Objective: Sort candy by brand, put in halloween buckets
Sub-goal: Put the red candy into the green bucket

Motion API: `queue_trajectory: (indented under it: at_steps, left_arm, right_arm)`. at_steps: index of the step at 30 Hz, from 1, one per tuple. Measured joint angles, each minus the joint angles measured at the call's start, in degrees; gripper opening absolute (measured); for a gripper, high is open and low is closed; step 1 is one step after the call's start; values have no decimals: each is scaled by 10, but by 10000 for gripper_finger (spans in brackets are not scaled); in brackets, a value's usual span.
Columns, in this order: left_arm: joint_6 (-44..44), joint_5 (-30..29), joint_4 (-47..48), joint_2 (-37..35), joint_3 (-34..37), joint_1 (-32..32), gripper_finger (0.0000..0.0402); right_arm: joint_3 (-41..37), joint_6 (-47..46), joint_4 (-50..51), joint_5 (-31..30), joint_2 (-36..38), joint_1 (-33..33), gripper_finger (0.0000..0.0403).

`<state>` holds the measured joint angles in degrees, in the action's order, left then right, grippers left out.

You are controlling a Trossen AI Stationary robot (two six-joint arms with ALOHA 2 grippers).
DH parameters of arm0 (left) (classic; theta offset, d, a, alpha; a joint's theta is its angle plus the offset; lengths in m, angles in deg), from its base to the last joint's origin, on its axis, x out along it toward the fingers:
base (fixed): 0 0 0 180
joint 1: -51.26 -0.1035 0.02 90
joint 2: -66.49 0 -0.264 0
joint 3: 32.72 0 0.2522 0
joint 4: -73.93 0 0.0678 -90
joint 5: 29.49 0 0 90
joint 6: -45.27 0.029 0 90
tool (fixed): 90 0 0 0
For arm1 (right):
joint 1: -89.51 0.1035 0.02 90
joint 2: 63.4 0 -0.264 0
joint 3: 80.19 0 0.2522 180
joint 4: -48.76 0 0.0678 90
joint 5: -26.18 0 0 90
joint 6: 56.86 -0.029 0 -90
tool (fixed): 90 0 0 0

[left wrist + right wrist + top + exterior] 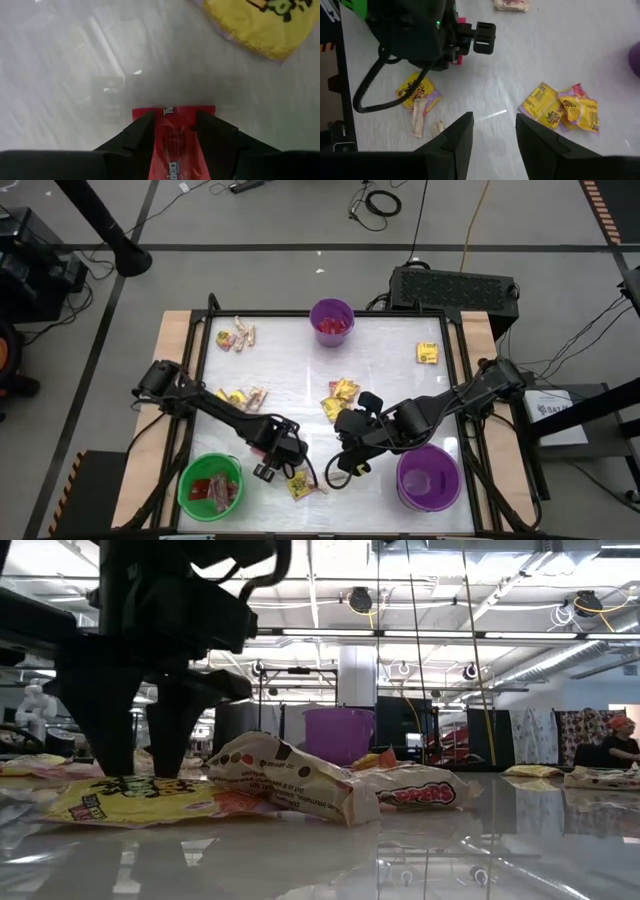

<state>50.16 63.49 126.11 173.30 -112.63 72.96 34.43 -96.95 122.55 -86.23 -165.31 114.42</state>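
Your left gripper (175, 132) reaches for a red packet (174, 142) just beside the green bucket (211, 486), likely bound there. Right gripper (494, 131), jaws apart and empty, waits farther from it.

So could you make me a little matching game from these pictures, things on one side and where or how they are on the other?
Things:
1. green bucket
2. far purple bucket
3. lone yellow packet
4. left hand

Places or states, going by the overhead view:
A. reaching for a red packet
B. bottom left corner of the table
C. middle of the table's top edge
D. by itself near the top right corner

Pairs: 1-B, 2-C, 3-D, 4-A
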Motion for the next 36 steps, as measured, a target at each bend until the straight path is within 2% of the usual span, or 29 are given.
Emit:
queue_trajectory:
  at_steps: [6, 9, 17, 22, 28, 32, 36]
  left_arm:
    - [18, 6, -6, 13, -3, -11, 150]
    - [20, 9, -7, 19, -3, -16, 135]
    - [30, 8, -10, 16, -5, -28, 11]
    - [29, -10, 19, -13, -24, -30, 7]
    - [-35, -11, 40, -81, -43, -29, 3]
    - [-84, -26, 66, -134, -65, -31, 3]
    - [-186, -26, 76, -176, -81, -30, 2]
  right_arm:
    - [0, 5, 2, 0, 0, 0, 141]
    - [0, 5, 10, 0, 0, 0, 141]
    - [0, 17, 35, -2, 0, -1, 141]
    - [0, 35, 38, -3, 0, -1, 141]
    - [0, 63, 43, -22, 0, -4, 141]
    - [0, 89, 52, -31, 0, -11, 141]
    - [0, 142, 51, -31, 0, -24, 141]
